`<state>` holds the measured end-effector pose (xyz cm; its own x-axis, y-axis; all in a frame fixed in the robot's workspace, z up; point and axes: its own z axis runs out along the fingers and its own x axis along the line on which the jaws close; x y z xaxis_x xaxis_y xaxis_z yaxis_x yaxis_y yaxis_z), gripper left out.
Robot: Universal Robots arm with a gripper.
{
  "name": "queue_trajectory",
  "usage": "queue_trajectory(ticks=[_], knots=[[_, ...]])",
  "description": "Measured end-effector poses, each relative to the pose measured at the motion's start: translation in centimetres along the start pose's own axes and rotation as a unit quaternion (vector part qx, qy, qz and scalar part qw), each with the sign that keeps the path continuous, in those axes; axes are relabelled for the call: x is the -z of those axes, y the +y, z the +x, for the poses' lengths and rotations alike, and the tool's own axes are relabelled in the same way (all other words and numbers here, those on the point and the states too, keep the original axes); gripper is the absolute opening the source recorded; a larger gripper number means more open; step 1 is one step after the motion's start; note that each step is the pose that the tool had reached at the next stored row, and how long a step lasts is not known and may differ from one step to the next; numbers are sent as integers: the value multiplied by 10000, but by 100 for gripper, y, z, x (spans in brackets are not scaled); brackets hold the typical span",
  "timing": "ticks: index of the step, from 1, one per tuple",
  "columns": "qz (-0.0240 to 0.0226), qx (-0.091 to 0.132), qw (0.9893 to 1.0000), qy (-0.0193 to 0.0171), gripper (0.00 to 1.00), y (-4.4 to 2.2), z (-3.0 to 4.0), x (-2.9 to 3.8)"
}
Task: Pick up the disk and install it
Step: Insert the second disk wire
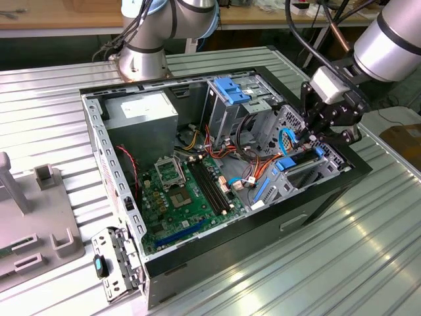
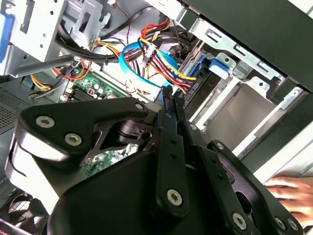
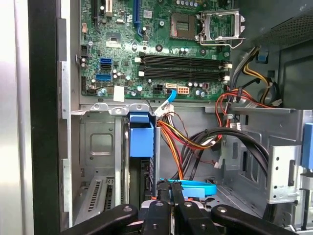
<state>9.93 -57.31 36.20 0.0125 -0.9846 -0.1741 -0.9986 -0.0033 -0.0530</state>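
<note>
The disk (image 1: 299, 163) stands on edge in the drive bay at the exterior view's right side of the open computer case (image 1: 108, 151), its blue carrier rail showing. In the first wrist view the disk (image 3: 142, 137) appears edge-on as a blue tab over a dark slab between the bay's metal walls. In the second wrist view the disk's (image 2: 215, 66) blue rail lies just beyond the fingertips. My gripper (image 1: 310, 139) hangs directly over the bay. Its black fingers (image 2: 168, 105) are pressed together, with a thin blue cable held between them. The gripper (image 3: 169, 193) sits just beside the disk's near end.
The green motherboard (image 1: 181, 191) fills the case floor, with a power supply (image 1: 141, 108) and a blue-topped drive cage (image 1: 233, 92) behind. A thin blue cable (image 3: 195, 187) and coloured wires (image 3: 186, 142) lie by the bay. A person's hand (image 2: 288, 191) rests outside the case. A grey fixture (image 1: 39, 217) stands on the table.
</note>
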Motion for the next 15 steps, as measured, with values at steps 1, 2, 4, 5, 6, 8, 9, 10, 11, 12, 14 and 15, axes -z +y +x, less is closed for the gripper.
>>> queue_trajectory(ticks=[1, 2, 4, 5, 6, 8, 9, 10, 11, 12, 14, 15], knots=[[4, 0, 10000, 0, 16, -2, -8, 33], [4, 0, 10000, 0, 16, -1, -7, 33], [5, 0, 10000, -1, 16, -1, -7, 33], [5, 0, 10000, 0, 16, -1, -7, 33], [5, 0, 10000, 0, 16, -1, -7, 33], [5, 0, 10000, 0, 16, -1, -7, 34], [5, 0, 10000, 0, 16, -1, -7, 34], [5, 0, 10000, 0, 16, -1, -7, 33], [5, 0, 10000, 0, 16, -1, -7, 35], [5, 0, 10000, 0, 16, -1, -6, 36], [5, 0, 10000, -4, 24, -1, -4, 33], [5, 0, 10000, -8, 24, -1, -2, 32]])
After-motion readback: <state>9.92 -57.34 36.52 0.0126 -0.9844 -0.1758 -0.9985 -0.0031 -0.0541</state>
